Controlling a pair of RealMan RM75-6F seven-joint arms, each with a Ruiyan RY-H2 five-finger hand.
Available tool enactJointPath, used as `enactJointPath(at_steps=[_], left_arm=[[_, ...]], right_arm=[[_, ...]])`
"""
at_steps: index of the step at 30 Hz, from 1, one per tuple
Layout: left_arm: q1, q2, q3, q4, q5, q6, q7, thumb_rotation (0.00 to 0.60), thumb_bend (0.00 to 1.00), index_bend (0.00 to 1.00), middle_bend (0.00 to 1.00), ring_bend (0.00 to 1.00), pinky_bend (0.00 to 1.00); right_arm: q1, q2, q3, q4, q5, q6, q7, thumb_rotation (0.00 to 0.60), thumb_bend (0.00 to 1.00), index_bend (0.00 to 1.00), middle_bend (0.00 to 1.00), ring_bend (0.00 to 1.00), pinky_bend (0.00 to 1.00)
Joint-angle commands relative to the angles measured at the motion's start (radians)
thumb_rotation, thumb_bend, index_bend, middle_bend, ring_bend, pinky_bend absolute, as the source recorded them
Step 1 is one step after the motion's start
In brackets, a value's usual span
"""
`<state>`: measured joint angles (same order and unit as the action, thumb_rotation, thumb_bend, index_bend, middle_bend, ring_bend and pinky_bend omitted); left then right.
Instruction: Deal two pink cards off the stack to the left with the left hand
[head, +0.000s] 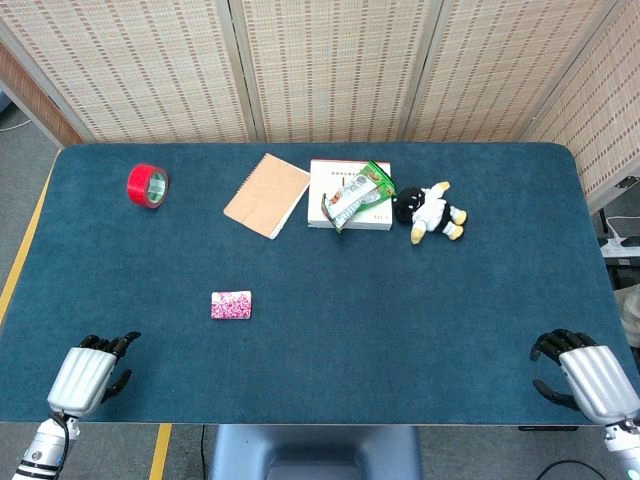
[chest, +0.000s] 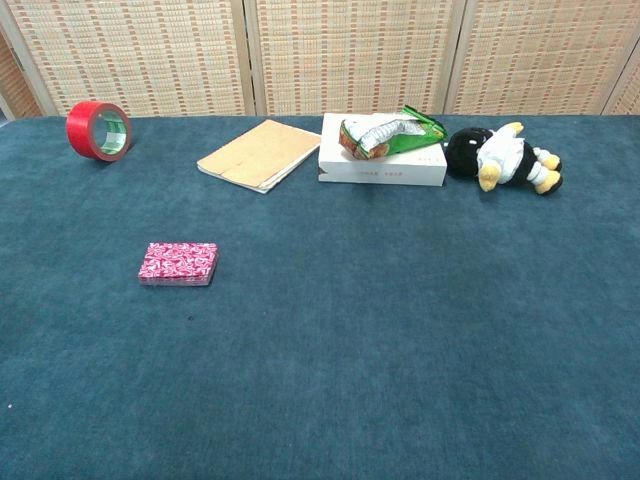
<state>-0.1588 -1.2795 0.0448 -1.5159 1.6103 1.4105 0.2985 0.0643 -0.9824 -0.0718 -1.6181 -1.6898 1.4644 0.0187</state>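
Teal felt covers the table (head: 330, 360), and on it we see no card dealt yet, so we judge the whole task still ahead. Our left hand (head: 92, 372) rests at the near left edge, fingers curled loosely around nothing; our right hand (head: 585, 372) sits likewise at the near right. To the right of the left hand and a little ahead lies the pink card stack (chest: 178, 263), squared and untouched.

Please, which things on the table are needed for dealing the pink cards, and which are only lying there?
Needed: the pink card stack, and the left robot hand, resting at the near table edge, holding nothing.

Only lying there: red tape roll, tan notebook, white box with a green packet on it, plush toy. The right robot hand is idle.
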Motion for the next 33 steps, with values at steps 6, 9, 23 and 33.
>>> enactJointPath(at_steps=[6, 9, 23, 33], left_arm=[[0.001, 0.002, 0.001, -0.001, -0.001, -0.001, 0.000, 0.600, 0.33, 0.25, 0.47, 0.52, 0.40], [0.000, 0.002, -0.001, -0.002, -0.004, -0.002, -0.001, 0.600, 0.33, 0.25, 0.47, 0.52, 0.40], [-0.002, 0.005, -0.005, -0.022, -0.022, -0.014, 0.023, 0.600, 0.33, 0.16, 0.46, 0.52, 0.40], [-0.081, -0.024, -0.052, -0.111, -0.063, -0.119, 0.166, 0.600, 0.33, 0.09, 0.47, 0.54, 0.39]], right_arm=[[-0.017, -0.009, 0.002, 0.010, -0.012, 0.037, 0.004, 0.600, 0.12, 0.51, 0.41, 0.31, 0.40], [-0.019, -0.013, 0.007, 0.019, -0.013, 0.050, 0.003, 0.600, 0.12, 0.51, 0.41, 0.31, 0.40], [-0.082, -0.077, 0.069, 0.111, -0.037, 0.276, 0.064, 0.600, 0.28, 0.71, 0.60, 0.52, 0.60], [-0.096, -0.116, 0.114, 0.140, -0.005, 0.334, 0.098, 0.600, 0.30, 0.99, 0.83, 0.73, 0.78]])
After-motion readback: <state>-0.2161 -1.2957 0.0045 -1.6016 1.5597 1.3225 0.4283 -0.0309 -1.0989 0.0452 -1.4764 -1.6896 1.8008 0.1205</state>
